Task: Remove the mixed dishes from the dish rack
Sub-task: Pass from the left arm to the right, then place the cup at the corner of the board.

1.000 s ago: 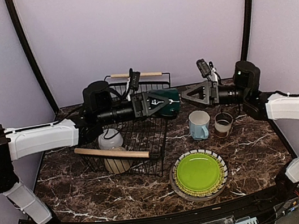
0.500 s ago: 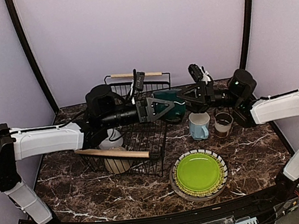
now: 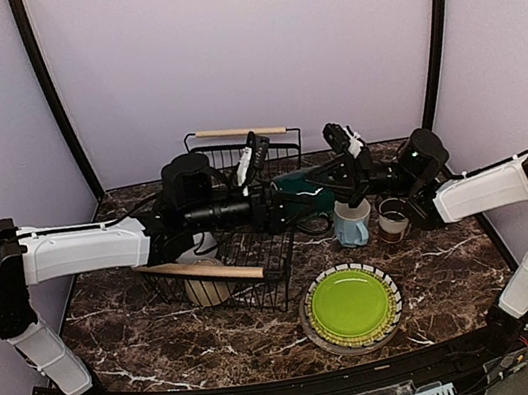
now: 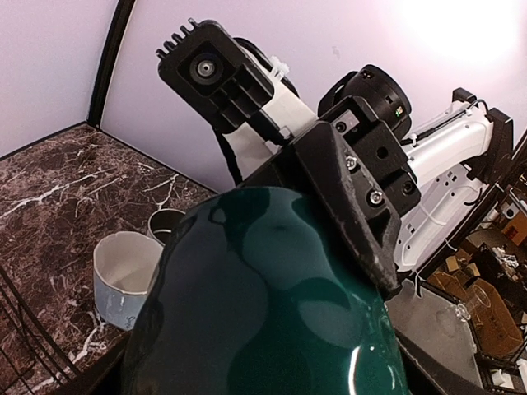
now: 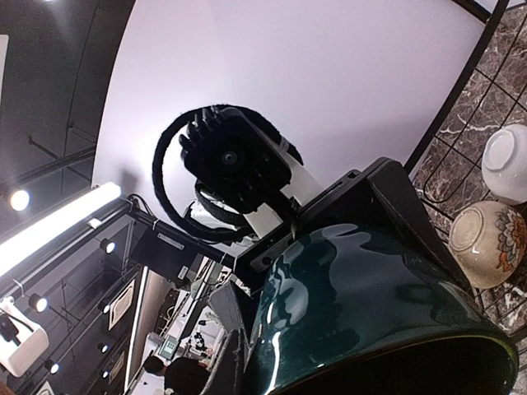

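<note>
Carefully: your slick, breakable dark green mug (image 3: pixel 295 190) hangs over the dish rack's (image 3: pixel 262 248) right edge, spanned by the left gripper (image 3: pixel 288 203), the right gripper (image 3: pixel 320 180) clenched apparently on its thin rim, likely your firmest hold.

- Top external: fixed high above and behind the arm bases at 6 o'clock, looking down and forward toward 12. Far back, taking in the whole table (image 3: pixel 439 275) and the dish rack (image 3: pixel 274 257).
- Left wrist: looking toward 3 o'clock across the table, pressed up close to the dark green mug (image 4: pixel 263 313). Beyond it, the right wrist camera (image 4: pixel 206 70) and the light blue mug (image 4: pixel 123 267).
- Right wrist: looking the opposite way, toward 9 o'clock, just as close. Beyond, the left wrist camera (image 5: pixel 230 156), the white bowl (image 5: pixel 504 160) and the cream bowl (image 5: pixel 486 243).
- Shared by all three: the dark green mug, mid-table.
</note>
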`<move>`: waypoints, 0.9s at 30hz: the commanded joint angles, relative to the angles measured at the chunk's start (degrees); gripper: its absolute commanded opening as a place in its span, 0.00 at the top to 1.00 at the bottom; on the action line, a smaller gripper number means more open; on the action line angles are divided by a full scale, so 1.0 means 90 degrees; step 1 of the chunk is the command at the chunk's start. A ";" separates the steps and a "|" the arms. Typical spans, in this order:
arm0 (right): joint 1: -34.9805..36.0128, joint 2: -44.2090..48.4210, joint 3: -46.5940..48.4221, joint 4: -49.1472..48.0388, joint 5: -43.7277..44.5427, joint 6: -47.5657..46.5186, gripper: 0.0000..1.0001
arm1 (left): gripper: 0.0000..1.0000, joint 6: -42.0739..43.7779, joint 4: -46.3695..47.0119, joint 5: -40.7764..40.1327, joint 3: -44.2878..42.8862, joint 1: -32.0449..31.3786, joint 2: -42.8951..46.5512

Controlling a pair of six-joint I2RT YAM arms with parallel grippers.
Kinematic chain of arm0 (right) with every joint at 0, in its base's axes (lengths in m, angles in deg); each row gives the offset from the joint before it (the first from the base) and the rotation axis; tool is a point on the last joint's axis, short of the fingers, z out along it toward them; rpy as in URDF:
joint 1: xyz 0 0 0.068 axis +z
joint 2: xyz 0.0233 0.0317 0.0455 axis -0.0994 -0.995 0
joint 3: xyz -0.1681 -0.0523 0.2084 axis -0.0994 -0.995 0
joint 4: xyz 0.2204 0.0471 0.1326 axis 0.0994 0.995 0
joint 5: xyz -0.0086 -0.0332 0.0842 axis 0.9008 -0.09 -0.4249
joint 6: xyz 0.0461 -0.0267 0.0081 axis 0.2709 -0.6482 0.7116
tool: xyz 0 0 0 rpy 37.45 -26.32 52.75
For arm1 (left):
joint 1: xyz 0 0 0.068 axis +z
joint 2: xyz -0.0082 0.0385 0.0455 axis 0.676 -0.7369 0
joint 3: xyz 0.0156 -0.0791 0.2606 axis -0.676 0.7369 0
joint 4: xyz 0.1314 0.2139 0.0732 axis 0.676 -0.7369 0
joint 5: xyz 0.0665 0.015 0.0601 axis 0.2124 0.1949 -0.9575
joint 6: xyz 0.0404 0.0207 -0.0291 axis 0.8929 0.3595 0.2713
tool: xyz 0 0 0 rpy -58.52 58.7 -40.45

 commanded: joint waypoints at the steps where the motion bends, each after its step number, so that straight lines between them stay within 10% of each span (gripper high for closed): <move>1: 0.0030 0.0065 0.0035 -0.0758 -0.0054 -0.0436 1.00 | 0.32 0.0035 -0.0260 -0.0256 -0.0082 -0.0043 0.0422; 7: -0.0127 0.0258 0.0028 -0.0709 -0.0168 -0.0598 1.00 | 0.03 0.0140 -0.0318 -0.0435 0.0145 -0.0043 0.0751; 17: -0.0802 0.1522 -0.0026 0.2051 -0.0222 -0.2426 1.00 | 0.01 0.0286 -0.0704 -0.0698 0.0288 -0.0043 0.1298; 21: -0.1216 0.2501 0.0731 0.6139 0.0895 -0.5013 1.00 | 0.01 0.0360 -0.1276 -0.1560 0.0201 -0.0043 0.1480; 27: -0.1237 0.3294 0.2096 1.0948 0.5689 -0.7915 1.00 | 0.01 0.0336 -0.2330 -0.3259 0.0115 0.0087 0.1737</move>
